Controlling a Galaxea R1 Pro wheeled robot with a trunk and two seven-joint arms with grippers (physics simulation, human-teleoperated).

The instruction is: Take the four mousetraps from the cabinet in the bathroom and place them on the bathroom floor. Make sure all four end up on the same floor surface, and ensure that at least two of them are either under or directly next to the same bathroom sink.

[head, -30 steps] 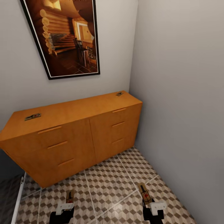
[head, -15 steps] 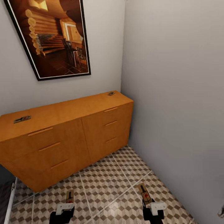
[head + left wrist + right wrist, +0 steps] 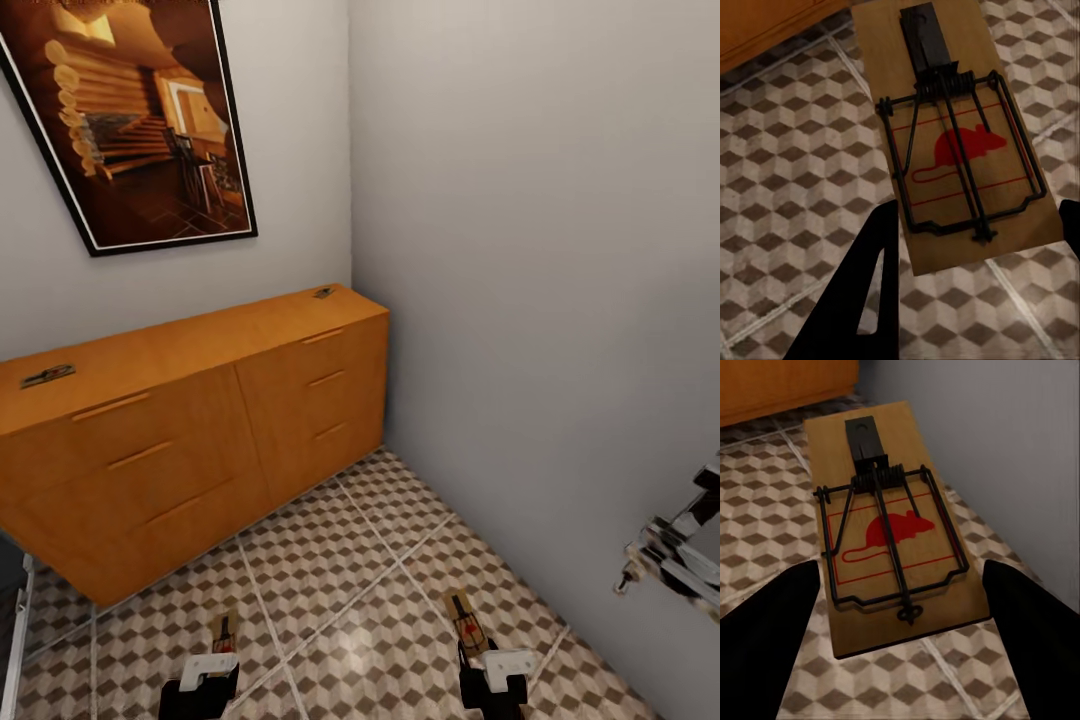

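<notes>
So each claw, left (image 3: 205, 668) and right (image 3: 490, 662), is clamped on a trap (image 3: 952, 135) (image 3: 896, 536) above the floor (image 3: 340, 590), two more sit on the cabinet (image 3: 190, 345), and next it probably needs to find the sink.

Matt orange-brown wooden cabinet (image 3: 190, 420); smooth, faintly glossy cube-patterned floor tiles (image 3: 340, 600); pale bare-wood mousetrap slab (image 3: 960, 142) with dark metal wire.
</notes>
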